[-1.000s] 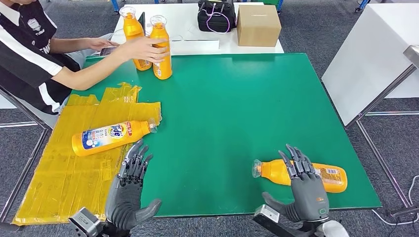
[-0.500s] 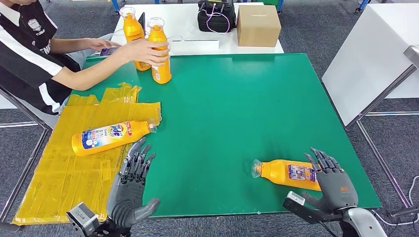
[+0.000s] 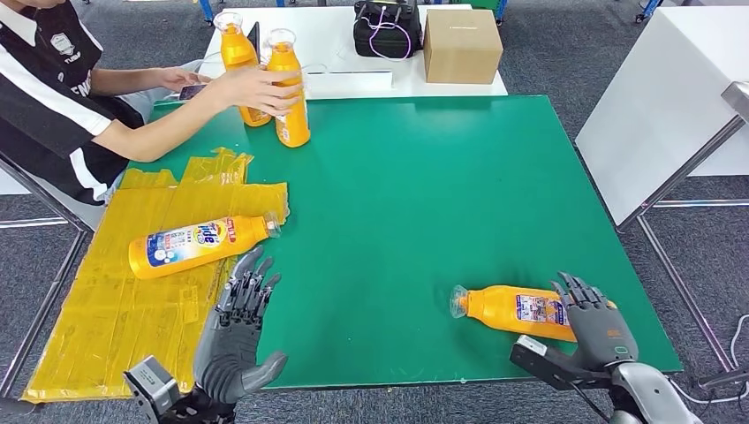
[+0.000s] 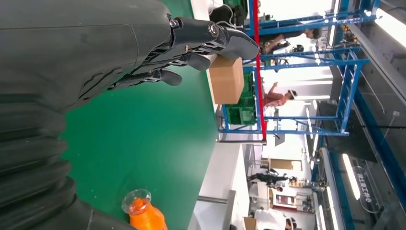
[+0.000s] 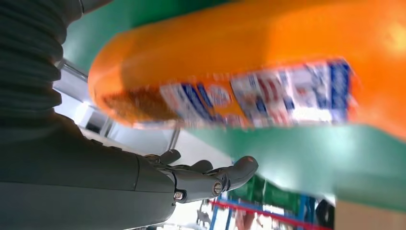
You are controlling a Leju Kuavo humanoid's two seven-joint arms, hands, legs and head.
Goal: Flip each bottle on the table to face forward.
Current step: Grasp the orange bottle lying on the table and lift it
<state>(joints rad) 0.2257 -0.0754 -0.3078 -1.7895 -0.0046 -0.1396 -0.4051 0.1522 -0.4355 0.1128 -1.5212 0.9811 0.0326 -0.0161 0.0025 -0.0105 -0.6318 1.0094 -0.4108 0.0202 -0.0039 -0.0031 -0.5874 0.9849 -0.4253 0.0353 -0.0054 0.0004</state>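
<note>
You had two bottles lying on their sides on the green bench [image 3: 424, 177], and neither hand had hold of anything. The near-right bottle [image 3: 517, 311] lay close to the front edge, cap toward the middle of the bench, with its label up; your right hand [image 3: 596, 331] sat just beside its base end, fingers spread and empty, and I could not tell whether they touched it. The left bottle [image 3: 199, 245] rested on the yellow plastic sheet [image 3: 106, 300], label showing, with your left hand [image 3: 234, 340] open just short of it. Both looked full, so I judged them fairly heavy, rigid, smooth-walled and prone to roll. The flat-sided body near the label seemed the safest place to take hold, not the narrow neck. At the far corner a person's hand [image 3: 261, 88] held one of two upright bottles [image 3: 289, 93].
</note>
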